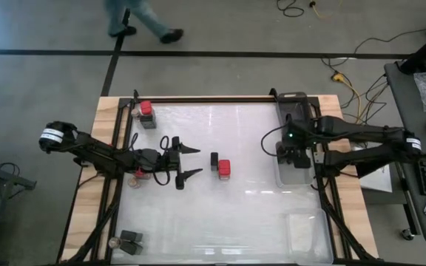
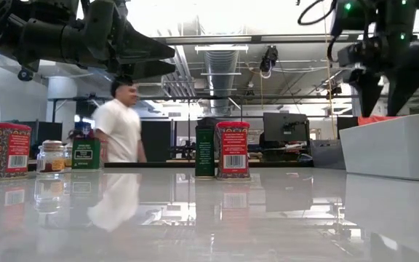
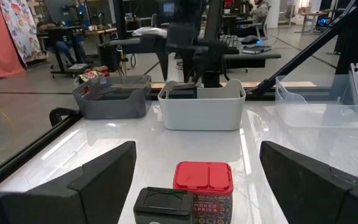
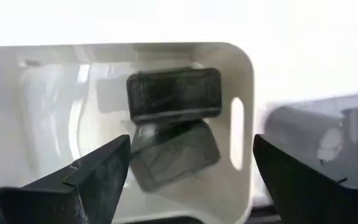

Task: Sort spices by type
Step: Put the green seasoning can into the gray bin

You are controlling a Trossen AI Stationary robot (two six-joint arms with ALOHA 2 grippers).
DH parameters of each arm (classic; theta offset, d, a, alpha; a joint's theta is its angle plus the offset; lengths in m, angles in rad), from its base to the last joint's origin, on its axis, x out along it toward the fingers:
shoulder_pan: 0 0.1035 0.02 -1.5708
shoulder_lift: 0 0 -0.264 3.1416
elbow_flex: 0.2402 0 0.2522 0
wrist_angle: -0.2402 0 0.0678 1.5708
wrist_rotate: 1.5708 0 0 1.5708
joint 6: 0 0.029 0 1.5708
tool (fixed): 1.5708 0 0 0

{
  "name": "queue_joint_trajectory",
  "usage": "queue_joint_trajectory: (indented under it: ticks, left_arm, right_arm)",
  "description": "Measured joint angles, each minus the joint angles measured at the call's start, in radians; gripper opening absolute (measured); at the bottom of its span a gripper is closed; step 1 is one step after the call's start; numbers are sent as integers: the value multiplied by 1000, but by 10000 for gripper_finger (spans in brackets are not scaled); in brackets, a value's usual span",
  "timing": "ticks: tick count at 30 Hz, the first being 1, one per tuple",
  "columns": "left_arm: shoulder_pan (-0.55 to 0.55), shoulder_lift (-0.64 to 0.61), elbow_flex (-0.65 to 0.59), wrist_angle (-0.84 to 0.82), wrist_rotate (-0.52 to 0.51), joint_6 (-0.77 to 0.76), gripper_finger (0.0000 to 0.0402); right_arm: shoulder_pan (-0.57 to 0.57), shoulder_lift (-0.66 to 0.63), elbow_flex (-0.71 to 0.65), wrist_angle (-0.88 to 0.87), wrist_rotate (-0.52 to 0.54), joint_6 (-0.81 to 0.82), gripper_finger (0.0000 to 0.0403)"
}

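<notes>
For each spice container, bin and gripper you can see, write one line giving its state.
Left gripper: open, empty, facing the middle pair.
Right gripper: open, empty, above the white bin.
Red tin: upright, mid-table.
Black tin: upright, beside the red tin.
White bin: holds dark tins.

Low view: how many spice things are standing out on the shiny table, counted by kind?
Red tins: 2
Dark tins: 2
Round jars: 1
Total: 5 in the open. This view cannot see inside the white bin.
</notes>
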Motion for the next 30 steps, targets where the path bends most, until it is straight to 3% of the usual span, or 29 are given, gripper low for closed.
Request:
queue_joint_trajectory:
  ticks: [7,15,22,30]
  left_arm:
    - [0,0,0,0,0,1,327]
    - [-2,-1,0,0,11,3,327]
    - [-7,-1,0,2,220,3,327]
    - [-7,-1,0,6,241,1,327]
  right_arm:
    - [0,3,20,-186,0,45,332]
    - [0,57,-1,-175,10,108,288]
    - [0,158,-2,-173,9,114,237]
    - [0,243,-1,-174,-2,112,204]
